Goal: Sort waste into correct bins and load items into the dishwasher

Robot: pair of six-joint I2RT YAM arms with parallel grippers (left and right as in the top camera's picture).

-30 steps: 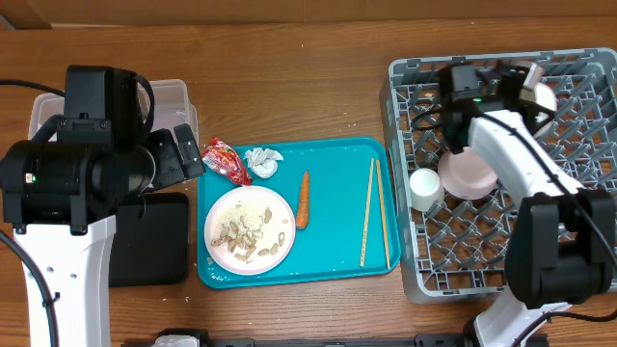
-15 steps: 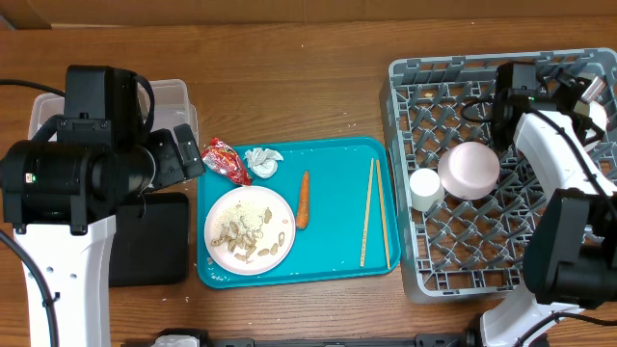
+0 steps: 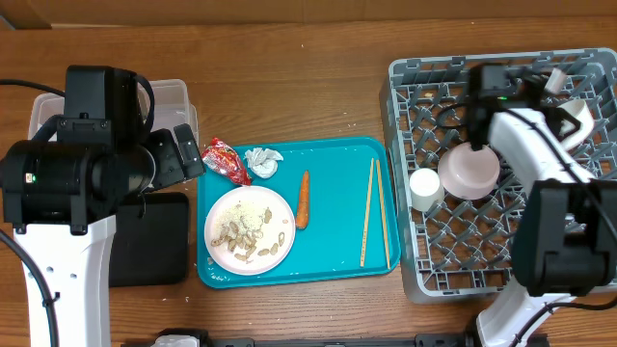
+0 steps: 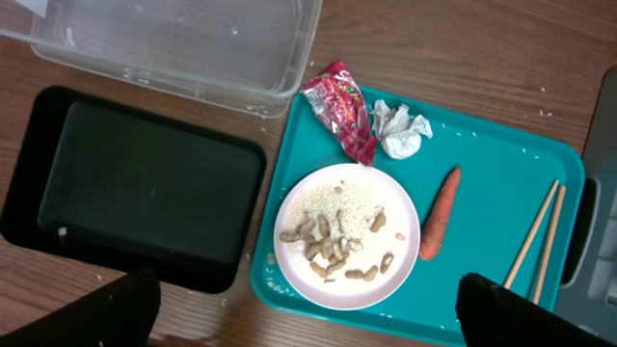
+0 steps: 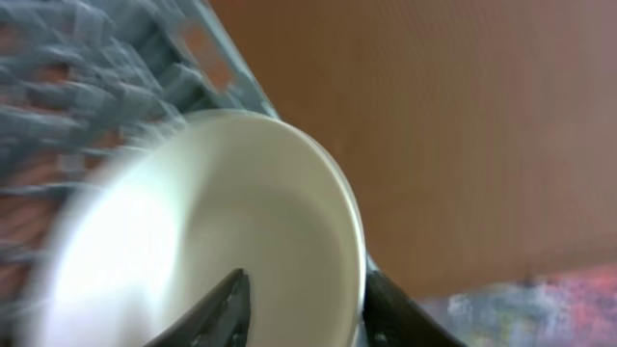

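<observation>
**Reviewer:** Right end effector first. What state?

**Operator:** I logged the right gripper (image 5: 301,306) as opening around the rim of a white bowl (image 5: 193,222), with one of its fingers (image 5: 220,310) inside the rim and the other outside. The wrist view was heavily blurred. From overhead, that bowl sat at the right side of the grey rack (image 3: 416,85). I could not tell whether it touched the lattice.

**Reviewer:** What else was in the rack?

**Operator:** A second bowl (image 3: 469,170) lay upside down on the lattice. The cup (image 3: 425,187) stood just beside it, on the side nearer the teal tray (image 4: 482,289).

**Reviewer:** And the left end effector?

**Operator:** The left gripper (image 4: 308,289) was spread wide with nothing between its fingers. It hung above the plate (image 4: 347,207) and the black tray (image 4: 125,183).

**Reviewer:** And below it?

**Operator:**
- The plate rested on the teal tray and carried the food scraps (image 4: 328,246).
- The carrot (image 4: 439,214) lay just beside the plate.
- The chopsticks (image 4: 535,236) lay side by side near the tray's rack-side edge.
- The red wrapper (image 4: 339,111) lay across the tray's far rim, with the tissue (image 4: 400,130) just beside it.
- The clear tub (image 4: 193,43) stood next to the black tray on the table (image 4: 453,48).
</observation>
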